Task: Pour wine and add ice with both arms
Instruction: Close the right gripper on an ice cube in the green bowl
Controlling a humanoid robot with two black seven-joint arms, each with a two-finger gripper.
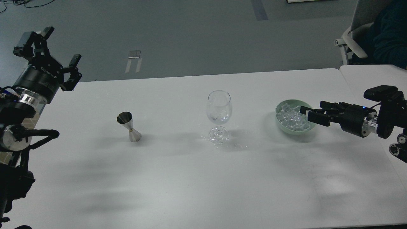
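A heap of clear ice cubes lies in a pale green bowl on the right part of the white table. A clear stemmed wine glass stands upright at the middle. A steel jigger stands to its left. My right gripper lies low and level, pointing left, with its fingers apart and its fingertips at the bowl's right rim, holding nothing. My left gripper is open and empty, raised over the table's far left corner, well away from the jigger.
A second white table adjoins on the right. A chair with a seated person in dark clothes is at the top right. Grey floor lies beyond the table's far edge.
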